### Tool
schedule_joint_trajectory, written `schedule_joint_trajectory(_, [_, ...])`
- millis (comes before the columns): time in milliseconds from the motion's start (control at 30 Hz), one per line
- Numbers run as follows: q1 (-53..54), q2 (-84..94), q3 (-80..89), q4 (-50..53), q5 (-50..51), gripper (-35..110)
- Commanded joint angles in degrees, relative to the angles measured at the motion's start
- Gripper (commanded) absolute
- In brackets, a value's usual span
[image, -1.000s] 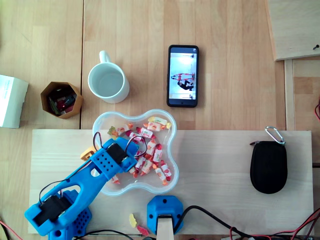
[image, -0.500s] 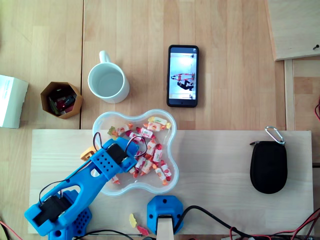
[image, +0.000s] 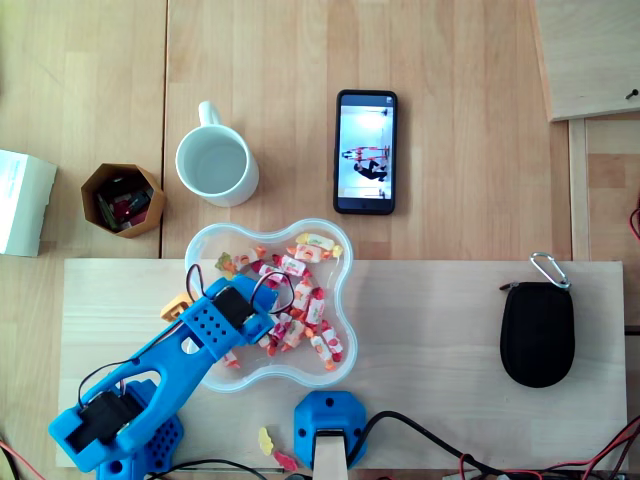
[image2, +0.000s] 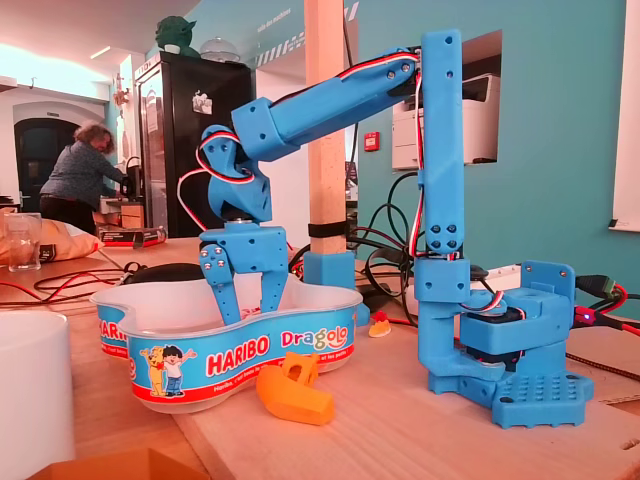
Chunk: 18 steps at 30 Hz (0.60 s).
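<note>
My blue arm reaches from the bottom left of the overhead view into a clear, lobed Haribo tub (image: 335, 250) holding several wrapped candies (image: 300, 300). The wrist covers the gripper (image: 243, 322) from above. In the fixed view the gripper (image2: 248, 300) points straight down into the tub (image2: 230, 350). Its two fingers (image2: 226, 285) stand apart with a clear gap between them. Their tips dip below the tub's rim, so whatever lies between them is hidden. An orange plastic piece (image2: 295, 390) lies on the board against the tub's wall, also visible from above as the orange piece (image: 177, 305).
A white mug (image: 213, 165), a phone (image: 366, 152), a brown hexagonal box (image: 123, 198) and a white carton (image: 22, 200) lie beyond the board. A black zip case (image: 537, 333) sits at the right. Loose candies (image: 266, 441) lie beside a blue post base (image: 330, 420). A person (image2: 80, 185) stands far behind.
</note>
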Motion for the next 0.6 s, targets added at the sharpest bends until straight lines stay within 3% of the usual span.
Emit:
schedule_joint_trajectory(0, [0.44, 1.93, -1.41, 0.79, -0.97, 2])
schedule_joint_trajectory(567, [0.44, 2.72, -1.58, 0.79, -0.88, -3])
